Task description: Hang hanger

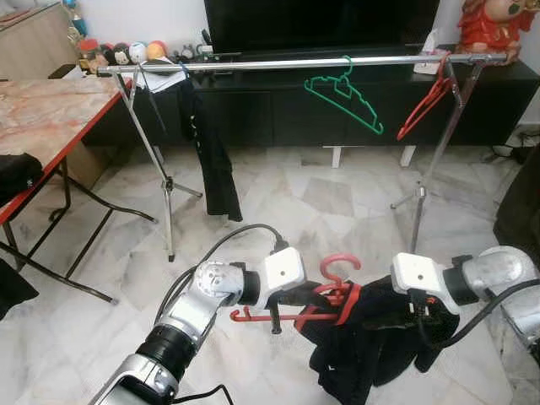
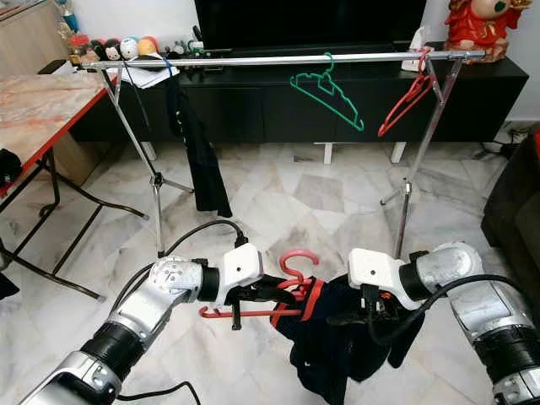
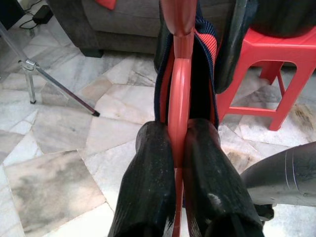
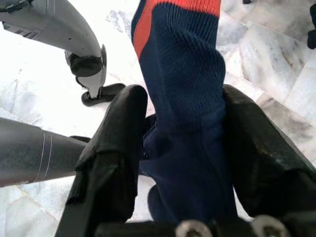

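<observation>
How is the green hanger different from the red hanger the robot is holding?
The green hanger hangs on the silver rail; the red hanger is low over the floor, pinched by the left gripper. The green hanger is bare; the red hanger carries a dark navy garment, which the right gripper clamps. The green one looks thin; the red one has a chunkier hook. Both have curved top hooks.

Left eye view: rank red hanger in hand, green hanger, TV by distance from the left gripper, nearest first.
1. Red hanger: clamped in the left gripper, low in front of the robot, carrying the dark garment that the right gripper pinches.
2. Green hanger: hooked on the rail, ahead and right of center.
3. TV: on the cabinet behind the rail, farthest.
</observation>
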{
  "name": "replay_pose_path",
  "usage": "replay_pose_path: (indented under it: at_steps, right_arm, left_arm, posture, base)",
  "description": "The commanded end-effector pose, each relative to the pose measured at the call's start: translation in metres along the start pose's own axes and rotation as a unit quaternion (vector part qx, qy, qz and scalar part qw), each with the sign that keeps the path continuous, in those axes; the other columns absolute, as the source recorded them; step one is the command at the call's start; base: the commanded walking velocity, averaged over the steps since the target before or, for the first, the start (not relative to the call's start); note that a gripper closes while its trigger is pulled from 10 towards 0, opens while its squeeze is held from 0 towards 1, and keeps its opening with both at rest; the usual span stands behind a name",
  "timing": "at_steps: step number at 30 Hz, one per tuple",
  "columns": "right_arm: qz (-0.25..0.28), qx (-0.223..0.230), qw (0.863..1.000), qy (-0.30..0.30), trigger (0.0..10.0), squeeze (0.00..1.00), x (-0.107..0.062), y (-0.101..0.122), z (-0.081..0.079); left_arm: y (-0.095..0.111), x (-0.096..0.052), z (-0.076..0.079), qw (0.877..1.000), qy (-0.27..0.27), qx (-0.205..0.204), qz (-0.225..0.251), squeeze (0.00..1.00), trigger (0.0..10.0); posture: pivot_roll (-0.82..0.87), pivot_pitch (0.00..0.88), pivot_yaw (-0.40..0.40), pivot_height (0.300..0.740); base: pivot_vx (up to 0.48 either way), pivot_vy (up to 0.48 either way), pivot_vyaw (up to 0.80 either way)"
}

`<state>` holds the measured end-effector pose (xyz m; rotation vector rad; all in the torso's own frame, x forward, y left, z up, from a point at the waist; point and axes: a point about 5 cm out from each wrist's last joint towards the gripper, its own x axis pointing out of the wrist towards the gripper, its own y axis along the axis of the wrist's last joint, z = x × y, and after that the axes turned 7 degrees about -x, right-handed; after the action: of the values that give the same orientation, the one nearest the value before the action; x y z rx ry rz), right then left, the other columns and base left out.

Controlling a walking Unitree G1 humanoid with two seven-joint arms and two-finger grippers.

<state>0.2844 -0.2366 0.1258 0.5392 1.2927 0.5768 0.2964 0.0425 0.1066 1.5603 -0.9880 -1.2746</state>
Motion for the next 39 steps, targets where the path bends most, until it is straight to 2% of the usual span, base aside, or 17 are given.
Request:
replay_pose_path:
  at_steps: [1,16,39]
  right_arm:
    - [0.003,-0.01,1.0,0.004,0.0,0.0,0.0024,0.0052,0.0018]
    - [-0.001,-0.009,1.0,0.015,0.0,0.0,0.0029,0.0027,-0.0008]
    - [0.002,-0.011,0.999,0.031,0.0,0.0,0.0085,0.0051,-0.0046]
  left_arm:
    - [0.0104,-0.001,-0.0014,1.0,0.001,0.021,0.02,0.0,10.0]
    - [0.012,0.0017,0.0006,0.999,-0.004,0.025,0.025,0.0,10.0]
    - [0.0151,-0.0018,-0.0032,0.999,-0.006,0.034,0.021,0.0,10.0]
  posture:
    - [-0.18,0.005,0.08,0.74]
    - [-0.18,0.0,0.075,0.74]
    - [-0.17,0.008,0.081,0.74]
  base:
    - [0.0,0.0,0.0]
    - [0.0,0.0,0.0]
    - [0.0,0.0,0.0]
